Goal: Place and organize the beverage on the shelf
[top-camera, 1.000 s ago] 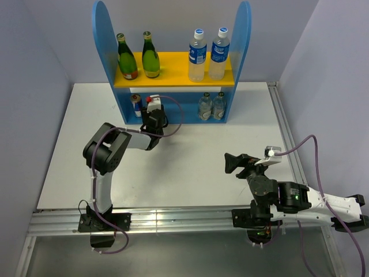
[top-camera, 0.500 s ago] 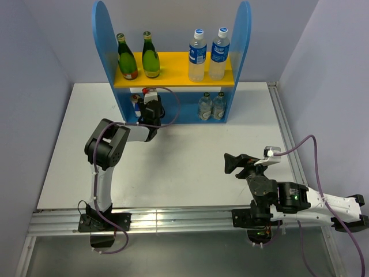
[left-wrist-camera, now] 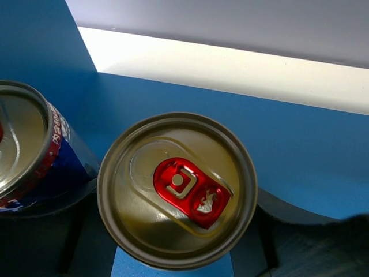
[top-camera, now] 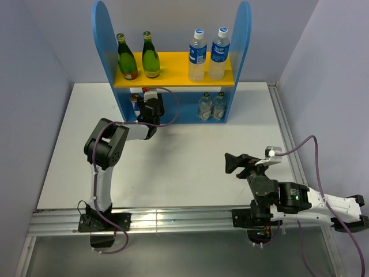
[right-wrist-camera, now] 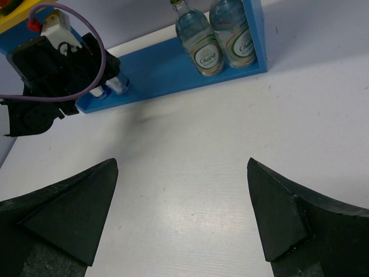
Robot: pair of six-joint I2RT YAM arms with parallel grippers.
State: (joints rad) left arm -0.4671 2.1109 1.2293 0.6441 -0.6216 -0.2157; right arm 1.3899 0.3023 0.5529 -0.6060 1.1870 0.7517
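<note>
Top external view puts the table (top-camera: 190,144) under everything, with the shelf (top-camera: 102,34) at its far edge. The shelf's open back faces the wall and its open front faces the arms, so both tiers can be reached from the front. Drinks are sorted in pairs by kind: two green bottles (top-camera: 127,57) on the left of the yellow board, two water bottles (top-camera: 198,55) on its right, and two small clear bottles (top-camera: 211,106) below those on the lower tier. The lower left bay takes the cans, and the left gripper (top-camera: 151,105) reaches into it under the board. The right gripper (top-camera: 232,163) hangs over the near right of the table, well apart from the shelf. Its jaws are spread wide with only bare table between them, and it is probably parked out of the way. From the left wrist, a can (left-wrist-camera: 177,190) stands upright on the blue floor between the two dark fingers, just beside a second can (left-wrist-camera: 23,144) on its left, paired like the rest. Whether the jaws press it or stand off it I cannot tell. The clear bottles' labels read what looks like "Chang". The second can has white letters on a red band above blue, too skewed to read. The can's red tab (left-wrist-camera: 192,193) bears a small embossed figure, and the other labels are too small to read.
</note>
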